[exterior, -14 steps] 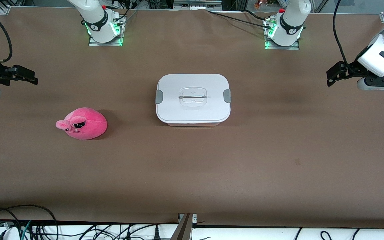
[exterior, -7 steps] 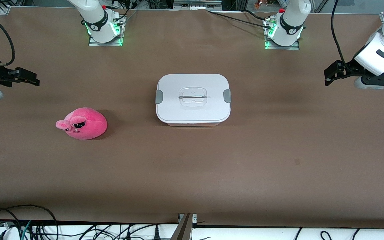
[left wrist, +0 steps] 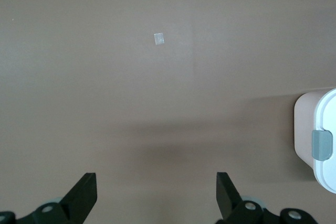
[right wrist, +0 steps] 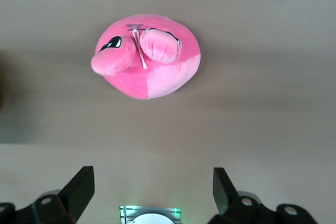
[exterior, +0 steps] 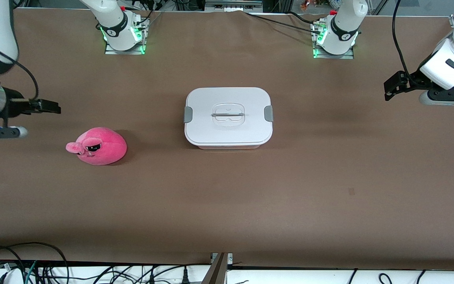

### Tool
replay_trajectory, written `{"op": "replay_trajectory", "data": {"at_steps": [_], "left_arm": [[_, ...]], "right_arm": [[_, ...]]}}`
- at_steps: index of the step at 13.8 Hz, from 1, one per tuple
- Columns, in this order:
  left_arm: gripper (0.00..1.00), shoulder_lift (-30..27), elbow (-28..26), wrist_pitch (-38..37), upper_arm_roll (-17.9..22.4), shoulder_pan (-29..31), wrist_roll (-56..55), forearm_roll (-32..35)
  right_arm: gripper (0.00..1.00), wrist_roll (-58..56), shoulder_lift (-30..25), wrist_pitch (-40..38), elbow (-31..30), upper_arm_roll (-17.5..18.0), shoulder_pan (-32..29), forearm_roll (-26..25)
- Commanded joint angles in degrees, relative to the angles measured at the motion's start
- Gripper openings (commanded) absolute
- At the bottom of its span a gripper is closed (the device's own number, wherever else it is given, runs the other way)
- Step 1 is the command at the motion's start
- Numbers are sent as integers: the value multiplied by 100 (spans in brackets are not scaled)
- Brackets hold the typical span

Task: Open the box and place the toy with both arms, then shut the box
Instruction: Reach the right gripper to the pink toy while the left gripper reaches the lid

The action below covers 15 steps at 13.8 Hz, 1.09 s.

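The box (exterior: 228, 117) sits shut in the middle of the table, white lid on, grey clips at both ends; one end shows in the left wrist view (left wrist: 318, 142). The hot-pink toy (exterior: 99, 146) lies on the table toward the right arm's end, nearer the front camera than the box, and shows in the right wrist view (right wrist: 147, 56). My right gripper (exterior: 49, 106) is open and empty, up over bare table beside the toy. My left gripper (exterior: 391, 87) is open and empty over bare table toward the left arm's end.
The brown table (exterior: 227, 197) carries the two arm bases (exterior: 123, 33) (exterior: 335, 37) with green lights along its far edge. A small pale mark (left wrist: 159, 39) is on the table surface. Cables (exterior: 22, 264) hang below the near edge.
My right gripper has moved in from the table's end toward the toy and turned. My left gripper has shifted only slightly. Box and toy have not moved.
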Motion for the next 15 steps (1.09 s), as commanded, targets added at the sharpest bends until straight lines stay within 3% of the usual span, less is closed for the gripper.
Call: {"op": "replay_trajectory", "data": {"at_steps": [1,10,12,14,15], "left_arm": [[100,170,305,-165,-10,-19,-13,-62],[100,162,305,-295,-105,-63,-40,-89],[100,179,305,-873,-307,-72,4,-185],[100,502,305,-1052,-824,-90,13,-780],[100,652,340,-1052,-1166,-107,48,-766]], "right_arm": [[100,86,301,202,31,75,-20,-47],[100,252,232,1749,-1234,128,103,-3],[100,393,223,2004,-1436,128,164,-3],[100,402,206,2232,-1621,128,182,-3],[100,402,179,2381,-1761,128,182,-3]]}}
